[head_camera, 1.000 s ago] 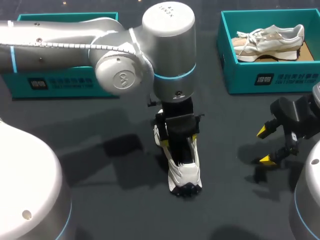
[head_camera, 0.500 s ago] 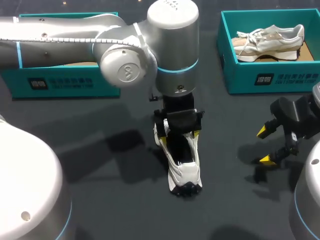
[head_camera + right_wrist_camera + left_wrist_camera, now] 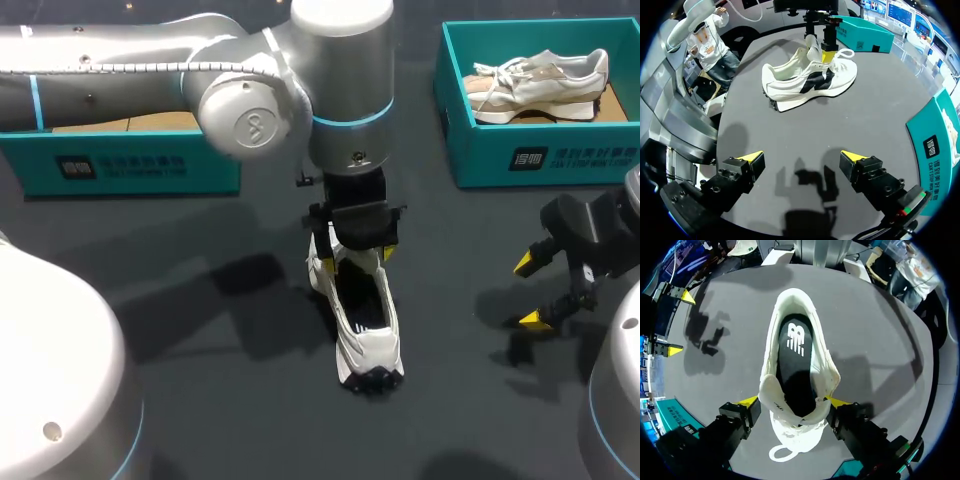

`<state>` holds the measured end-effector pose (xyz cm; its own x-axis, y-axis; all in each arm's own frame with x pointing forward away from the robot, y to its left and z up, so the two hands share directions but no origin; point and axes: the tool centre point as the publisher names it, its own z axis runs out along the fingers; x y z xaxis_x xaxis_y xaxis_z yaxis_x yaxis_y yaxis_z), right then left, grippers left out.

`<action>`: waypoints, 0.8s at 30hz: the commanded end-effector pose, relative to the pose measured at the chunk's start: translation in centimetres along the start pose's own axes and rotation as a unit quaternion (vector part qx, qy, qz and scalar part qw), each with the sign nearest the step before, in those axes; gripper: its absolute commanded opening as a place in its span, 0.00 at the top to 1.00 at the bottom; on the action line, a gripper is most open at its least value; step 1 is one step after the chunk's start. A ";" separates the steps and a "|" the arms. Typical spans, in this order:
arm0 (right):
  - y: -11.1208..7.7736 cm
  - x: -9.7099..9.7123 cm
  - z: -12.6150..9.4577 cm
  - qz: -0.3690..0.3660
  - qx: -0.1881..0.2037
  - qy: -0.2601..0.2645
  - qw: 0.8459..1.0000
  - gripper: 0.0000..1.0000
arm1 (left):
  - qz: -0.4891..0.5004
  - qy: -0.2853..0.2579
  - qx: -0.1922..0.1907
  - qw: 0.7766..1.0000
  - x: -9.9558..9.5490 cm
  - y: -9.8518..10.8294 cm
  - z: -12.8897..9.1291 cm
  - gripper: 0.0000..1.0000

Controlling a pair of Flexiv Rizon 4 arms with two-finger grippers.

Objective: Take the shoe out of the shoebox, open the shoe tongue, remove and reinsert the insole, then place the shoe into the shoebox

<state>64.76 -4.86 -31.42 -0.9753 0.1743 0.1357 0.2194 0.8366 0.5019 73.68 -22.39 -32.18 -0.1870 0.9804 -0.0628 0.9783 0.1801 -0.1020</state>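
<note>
1. Table (image 3: 200,400): dark grey, matte surface filling most of the frame.
2. Box (image 3: 545,155): teal, open-topped, on the table at the upper right of the frame.
3. Sneaker (image 3: 540,85): beige and white, laced, lying on its side inside this box.

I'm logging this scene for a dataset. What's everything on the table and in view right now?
white shoe: one, white and black, standing mid-table
insole: one, black, inside the white shoe
left shoebox: one, teal, far left
right shoebox: one, teal, far right
beige shoe: one, inside the right shoebox
table: one, dark grey
left gripper: yellow-tipped, at the white shoe's lace end
right gripper: yellow-tipped, open, over bare table
</note>
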 end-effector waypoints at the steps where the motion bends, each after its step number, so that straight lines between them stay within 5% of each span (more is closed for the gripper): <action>1: 0.0 0.2 0.0 0.000 0.001 -0.001 1.000 0.00 | 0.000 0.001 0.001 1.000 0.6 0.6 -0.7 0.23; 10: 0.0 0.2 0.0 0.000 0.001 -0.001 1.000 0.00 | -0.007 -0.003 0.010 1.000 1.2 3.3 -2.1 0.20; 18: 0.0 0.2 0.0 0.000 0.001 -0.001 1.000 0.00 | -0.011 -0.009 0.018 1.000 0.9 5.9 -3.8 0.38; 20: 0.0 0.2 0.0 0.000 0.001 -0.001 1.000 0.00 | -0.012 -0.010 0.019 1.000 0.8 6.4 -4.1 0.52; 24: 0.0 0.2 0.0 0.000 0.001 -0.001 1.000 0.00 | -0.009 -0.017 0.019 1.000 0.6 6.5 -4.7 0.56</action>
<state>64.76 -4.86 -31.42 -0.9753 0.1743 0.1357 0.2194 0.8366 0.5019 80.30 -20.33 -28.58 -0.2110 0.9730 -0.0933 0.9703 0.1969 -0.1407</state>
